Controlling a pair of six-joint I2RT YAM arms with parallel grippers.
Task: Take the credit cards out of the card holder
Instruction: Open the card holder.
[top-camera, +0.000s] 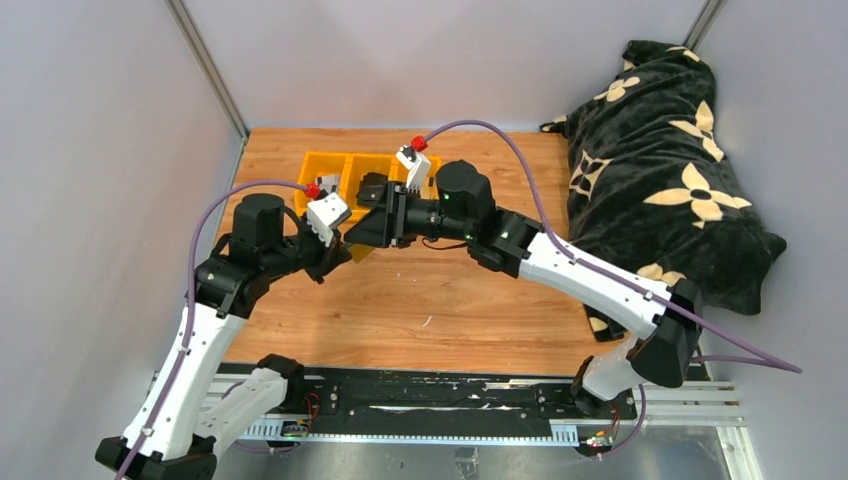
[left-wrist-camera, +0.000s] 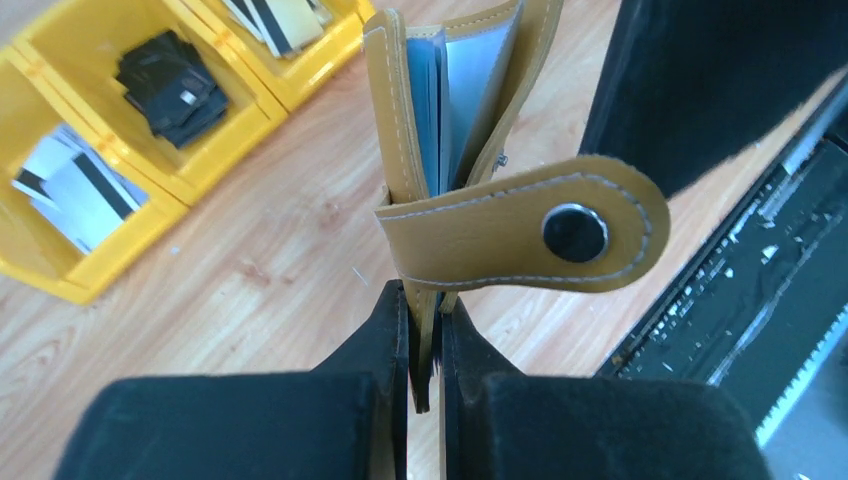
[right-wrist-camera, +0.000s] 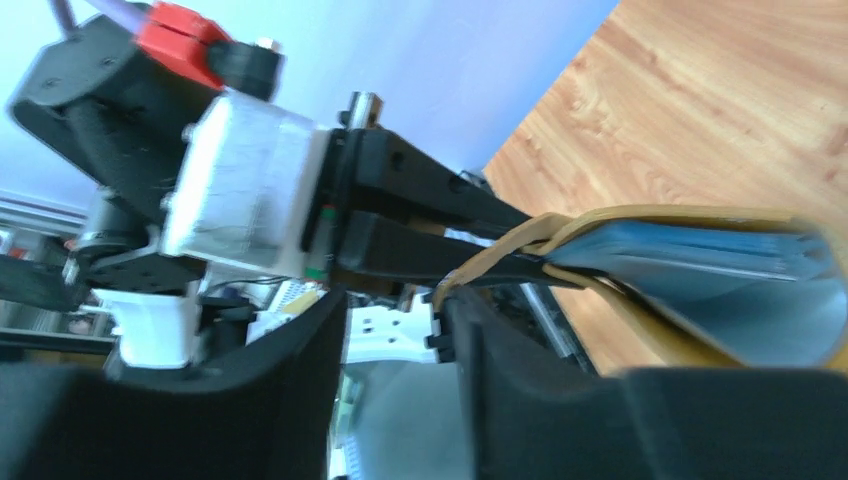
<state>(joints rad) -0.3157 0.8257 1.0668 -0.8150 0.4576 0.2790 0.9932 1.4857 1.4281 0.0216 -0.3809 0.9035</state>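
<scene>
The mustard-yellow card holder (left-wrist-camera: 470, 100) stands on edge above the wooden table, spread open so its grey-blue inner sleeves show, with the snap tab (left-wrist-camera: 530, 235) hanging across its front. My left gripper (left-wrist-camera: 425, 340) is shut on its lower edge. In the right wrist view the card holder (right-wrist-camera: 700, 270) fills the right side, and my right gripper (right-wrist-camera: 395, 310) is open beside it with nothing between its fingers. From above, the two grippers (top-camera: 335, 250) (top-camera: 355, 238) meet over the table. Pale credit cards (left-wrist-camera: 75, 185) with dark stripes lie in a yellow bin. Whether any cards sit in the sleeves cannot be made out.
A row of yellow bins (top-camera: 340, 175) stands at the back of the table; one holds black items (left-wrist-camera: 175, 75), another more cards (left-wrist-camera: 275, 20). A black cloth with cream flowers (top-camera: 660, 170) is piled at the right. Grey walls close in the sides.
</scene>
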